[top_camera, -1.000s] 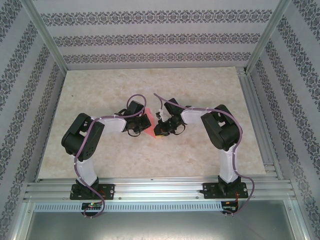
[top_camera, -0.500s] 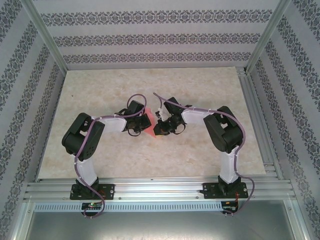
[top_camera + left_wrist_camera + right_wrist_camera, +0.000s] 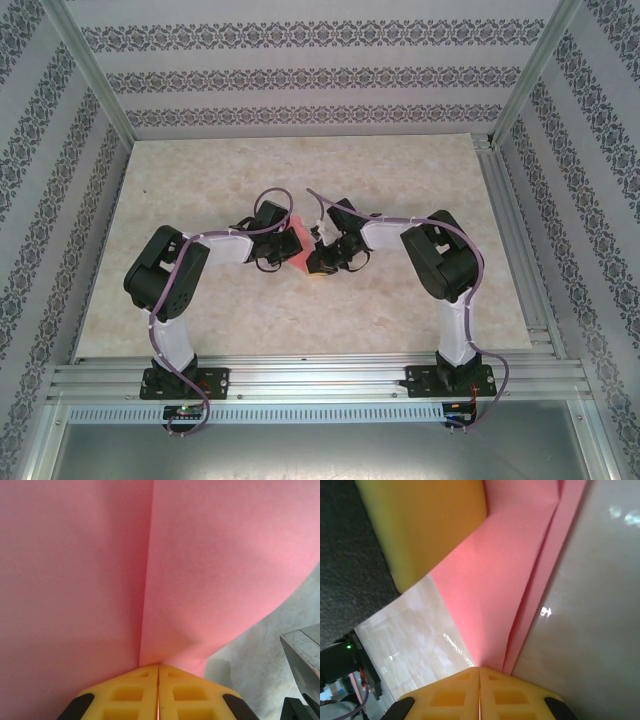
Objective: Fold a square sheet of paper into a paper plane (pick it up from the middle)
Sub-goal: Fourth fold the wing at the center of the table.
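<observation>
Looks mid-fold: gripping the paper (image 3: pixel 298 246) at mid-table (image 3: pixel 200 180) from both sides, already creased lengthwise and doubled into layers. Pinched nearly closed on the foot of the crease with the left gripper (image 3: pixel 158 669); likewise clamped on the layered edge with the right gripper (image 3: pixel 479 671), close beside the left's finger (image 3: pixel 420 525). Next probably calls for sharpening or pulling the crease without tearing or knocking fingers. Plenty of bare table all round; rails (image 3: pixel 510 240) well apart.
</observation>
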`<state>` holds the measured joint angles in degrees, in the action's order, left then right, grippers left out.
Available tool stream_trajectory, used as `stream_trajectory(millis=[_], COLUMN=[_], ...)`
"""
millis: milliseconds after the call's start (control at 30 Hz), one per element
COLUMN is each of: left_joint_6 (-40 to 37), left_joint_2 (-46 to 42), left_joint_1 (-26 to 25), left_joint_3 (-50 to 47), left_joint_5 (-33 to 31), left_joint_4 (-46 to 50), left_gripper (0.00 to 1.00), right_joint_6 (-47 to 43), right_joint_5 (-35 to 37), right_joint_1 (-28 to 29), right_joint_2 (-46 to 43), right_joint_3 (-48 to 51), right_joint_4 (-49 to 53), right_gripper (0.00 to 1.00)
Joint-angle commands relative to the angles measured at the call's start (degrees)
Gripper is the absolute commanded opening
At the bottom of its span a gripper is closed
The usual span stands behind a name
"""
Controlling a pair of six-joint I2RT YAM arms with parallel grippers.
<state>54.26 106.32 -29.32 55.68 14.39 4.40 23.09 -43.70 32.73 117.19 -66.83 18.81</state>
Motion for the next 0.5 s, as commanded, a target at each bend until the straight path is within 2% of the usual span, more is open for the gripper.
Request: stream_trajectory(millis=[0,167,467], left_joint_6=[-1.7,-1.5,-1.2], left_joint_2=[2.5,2.5,2.8], left_joint_1=[0.1,0.2,1.6], left_joint_3=[0.1,1.1,3.6], left_joint_5=[-1.7,-1.0,-0.5], left_joint_4=[4.1,4.0,4.2], left_gripper=[0.10,0.11,0.12], right_joint_6=[1.7,3.2,3.5], right_joint_5=[1.7,0.4,2.2], right_joint_1=[-0.9,-1.7,-2.6], right_joint_2=[3.5,4.0,5.7], right_joint_3=[3.1,3.6,3.2], right_joint_4=[-3.5,-4.9,-2.3], right_gripper=[0.08,0.08,0.04])
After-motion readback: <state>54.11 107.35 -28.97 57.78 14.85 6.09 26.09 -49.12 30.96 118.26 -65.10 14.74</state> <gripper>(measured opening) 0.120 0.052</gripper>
